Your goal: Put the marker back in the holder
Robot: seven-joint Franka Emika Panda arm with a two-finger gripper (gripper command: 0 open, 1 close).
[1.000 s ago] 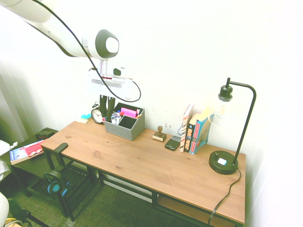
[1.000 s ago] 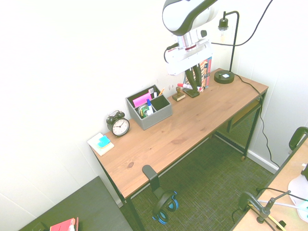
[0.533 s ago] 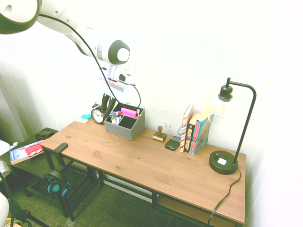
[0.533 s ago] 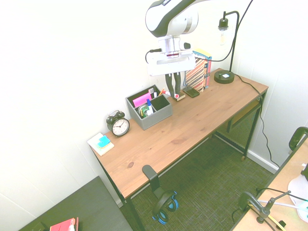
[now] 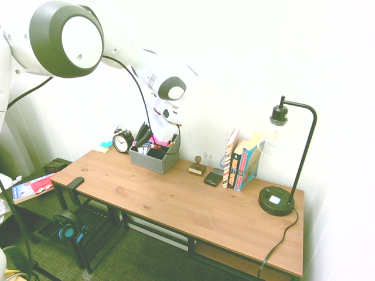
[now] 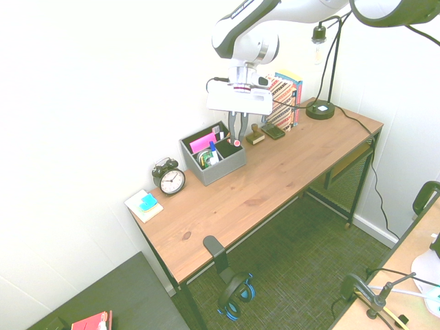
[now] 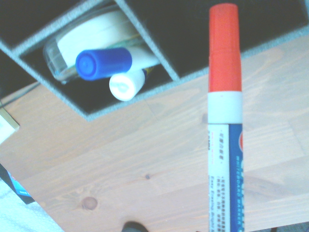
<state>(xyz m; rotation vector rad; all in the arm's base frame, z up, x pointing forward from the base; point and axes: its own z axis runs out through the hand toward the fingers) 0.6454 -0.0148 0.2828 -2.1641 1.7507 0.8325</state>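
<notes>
Over the last second your arm has carried the marker (image 6: 236, 139) back toward the wall, from over the front of the desk to just above the holder (image 6: 213, 157), so you are close to lowering it in. The jaws are closed on the marker, red cap pointing sideways.

The exterior views leave the alignment vague. The wrist view shows the cap (image 7: 224, 48) over the holder's front edge, beside an empty compartment (image 7: 193, 34), with blue and white pens (image 7: 104, 63) in the next one.

Clock (image 6: 170, 180), books (image 6: 284, 98) (upright), lamp (image 5: 280, 196) on desk (image 6: 275, 175)
</notes>
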